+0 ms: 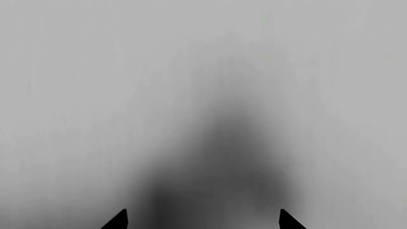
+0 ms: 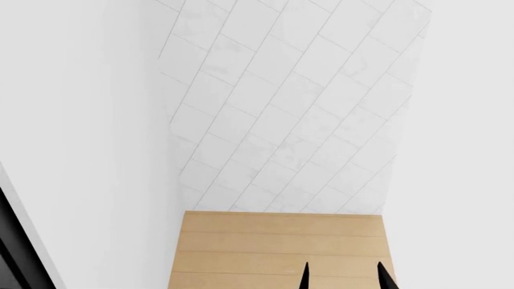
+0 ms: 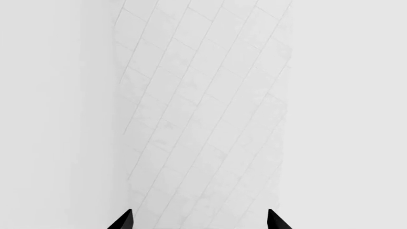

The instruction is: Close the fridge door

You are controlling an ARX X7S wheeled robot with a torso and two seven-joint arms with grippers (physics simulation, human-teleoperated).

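Head view, looking forward and down: we see a white tiled wall (image 2: pixel 297 114) running between two plain white surfaces, with a light wooden surface (image 2: pixel 241 247) below it, laid in horizontal planks. At the lower right of this view, two black pointed fingertips of the right gripper (image 2: pixel 343 278) rise over the wood with a clear gap between them. At the lower left corner a glossy black strip with a pale border cuts diagonally across the view; we take it for the edge of the fridge door (image 2: pixel 14 253), though so little of it shows that we cannot tell how far the door stands open.

From the right wrist view, the right gripper (image 3: pixel 199 222) shows two black tips set wide apart and holding nothing, pointed at the same tiled wall (image 3: pixel 203 119) between pale side surfaces.

From the left wrist view, the left gripper (image 1: pixel 203 222) also shows two black tips spread wide with nothing between them. It faces a plain grey surface (image 1: pixel 76 95) with a soft dark shadow rising from between the tips; we cannot tell what that surface is
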